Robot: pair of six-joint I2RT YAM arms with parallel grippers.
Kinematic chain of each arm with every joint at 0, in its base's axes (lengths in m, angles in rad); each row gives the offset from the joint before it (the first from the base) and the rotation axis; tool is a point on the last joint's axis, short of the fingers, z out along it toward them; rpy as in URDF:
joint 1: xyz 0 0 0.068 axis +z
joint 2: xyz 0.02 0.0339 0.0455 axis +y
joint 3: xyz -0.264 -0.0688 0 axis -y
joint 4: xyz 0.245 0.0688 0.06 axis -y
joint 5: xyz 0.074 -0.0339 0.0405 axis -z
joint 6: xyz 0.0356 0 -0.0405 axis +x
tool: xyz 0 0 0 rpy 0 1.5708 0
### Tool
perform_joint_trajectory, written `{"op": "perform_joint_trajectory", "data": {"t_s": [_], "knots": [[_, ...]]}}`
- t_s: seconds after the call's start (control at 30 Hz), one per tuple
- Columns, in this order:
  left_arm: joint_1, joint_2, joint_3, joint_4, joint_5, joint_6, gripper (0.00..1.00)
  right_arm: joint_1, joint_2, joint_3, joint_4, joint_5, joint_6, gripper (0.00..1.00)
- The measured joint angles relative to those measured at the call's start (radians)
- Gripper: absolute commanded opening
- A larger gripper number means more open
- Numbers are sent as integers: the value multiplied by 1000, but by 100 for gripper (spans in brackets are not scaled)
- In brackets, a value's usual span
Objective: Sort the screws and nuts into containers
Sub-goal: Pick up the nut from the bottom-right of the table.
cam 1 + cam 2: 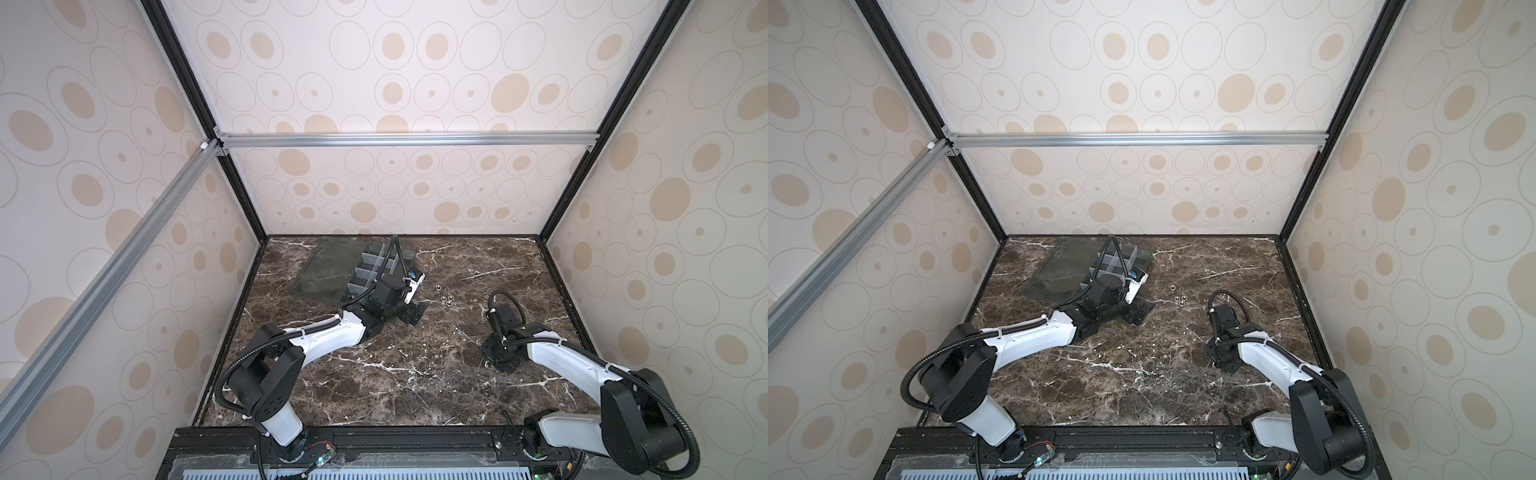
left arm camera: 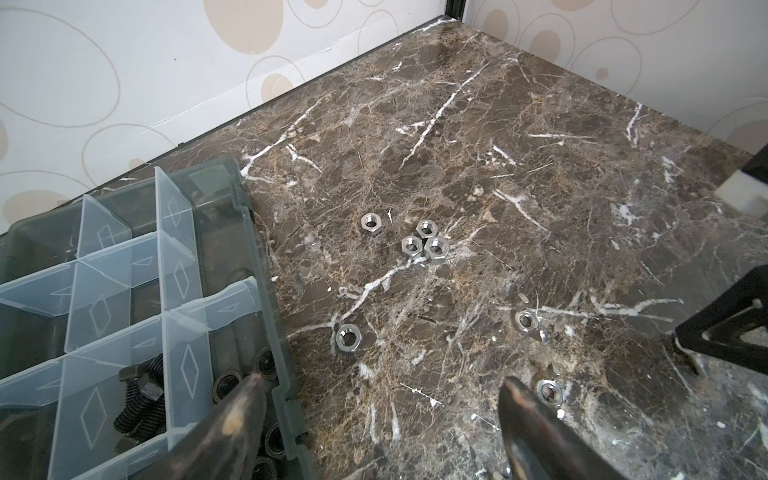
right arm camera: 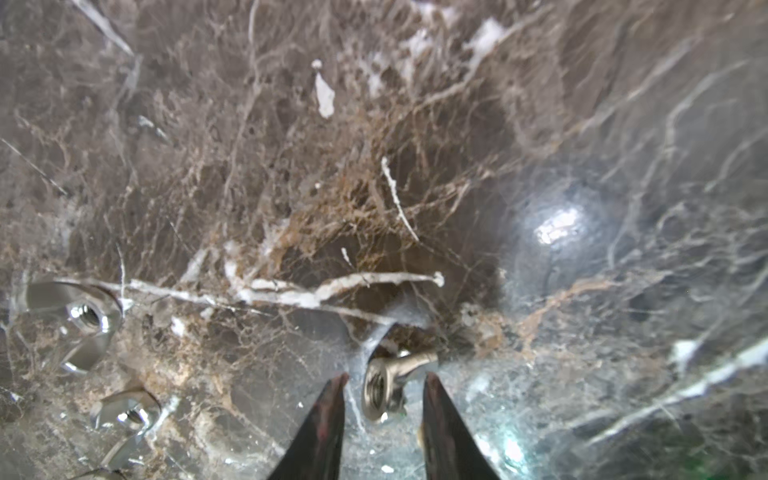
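top view: left gripper (image 1: 415,312) beside the translucent grey plastic organizer box (image 1: 376,266). left wrist: jaws spread wide, tiny black metal screws (image 2: 141,397) inside the box by one tip, shiny silver hex nuts (image 2: 424,243) ahead. right wrist: right gripper (image 3: 384,376) part open around one tilted nut (image 3: 380,392).

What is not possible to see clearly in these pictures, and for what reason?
- Right wrist view: blur hides whether the right gripper pinches the nut between its fingertips.
- Both top views: the left arm covers part of the organizer box.
- Left wrist view: the picture edge cuts off the box, and the left gripper's finger covers some black nuts.
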Motion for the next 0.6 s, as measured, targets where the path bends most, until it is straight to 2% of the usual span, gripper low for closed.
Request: {"op": "perform_joint_trajectory", "data": {"t_s": [0.6], "knots": [[0,-5,0,-18,-88,-1,87,0,50,18,51,39,-61,4]]}}
